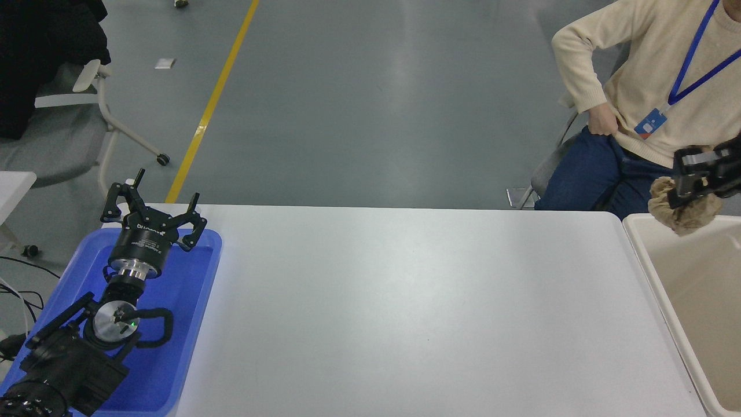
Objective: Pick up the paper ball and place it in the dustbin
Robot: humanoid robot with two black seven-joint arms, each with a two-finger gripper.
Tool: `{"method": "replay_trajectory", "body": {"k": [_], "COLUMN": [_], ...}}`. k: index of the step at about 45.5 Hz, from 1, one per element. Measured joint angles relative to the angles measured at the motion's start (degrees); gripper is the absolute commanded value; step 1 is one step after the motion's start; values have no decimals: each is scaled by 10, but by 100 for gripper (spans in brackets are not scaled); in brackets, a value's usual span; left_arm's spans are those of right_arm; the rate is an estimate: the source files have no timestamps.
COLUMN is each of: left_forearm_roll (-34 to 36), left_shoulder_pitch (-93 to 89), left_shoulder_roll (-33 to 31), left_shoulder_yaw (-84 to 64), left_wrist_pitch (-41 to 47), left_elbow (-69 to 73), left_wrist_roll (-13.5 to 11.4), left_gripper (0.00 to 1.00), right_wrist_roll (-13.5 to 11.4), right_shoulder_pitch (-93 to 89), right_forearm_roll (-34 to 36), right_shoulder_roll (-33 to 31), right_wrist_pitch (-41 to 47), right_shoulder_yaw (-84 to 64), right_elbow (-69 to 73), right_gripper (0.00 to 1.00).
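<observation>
My right gripper (pixel 689 182) comes in from the right edge and is shut on the tan-brown paper ball (pixel 686 211). It holds the ball in the air over the far left corner of the cream-beige dustbin (pixel 651 269), which stands at the table's right end. Most of the right arm is out of view. My left gripper (pixel 151 209) is parked open at the lower left, above the blue tray.
A blue shallow tray (pixel 179 324) lies at the table's left end under the left arm. A person in a cream sweater (pixel 642 63) sits at the far right, just behind the dustbin. A chair (pixel 69 127) stands at the far left.
</observation>
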Motion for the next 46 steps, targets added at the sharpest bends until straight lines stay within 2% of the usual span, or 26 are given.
{"method": "replay_trajectory", "body": {"k": [8, 17, 32, 46], "left_forearm_roll": [0, 0, 0, 0], "left_shoulder_pitch": [0, 0, 0, 0], "left_shoulder_roll": [0, 0, 0, 0], "left_shoulder_yaw": [0, 0, 0, -1], "left_wrist_pitch": [0, 0, 0, -1], "left_elbow": [0, 0, 0, 0], "left_wrist_roll": [0, 0, 0, 0], "left_gripper": [100, 100, 100, 100], "right_wrist_roll": [0, 0, 0, 0], "right_shoulder_pitch": [-4, -63, -393, -663], "right_forearm_roll": [-10, -25, -32, -27], "right_shoulder_roll": [-46, -83, -103, -55], "right_wrist_pitch": [-2, -37, -160, -275], "right_shoulder_yaw": [-59, -53, 165, 307], "right_elbow": [-54, -119, -259, -396], "right_gripper": [0, 0, 0, 0]}}
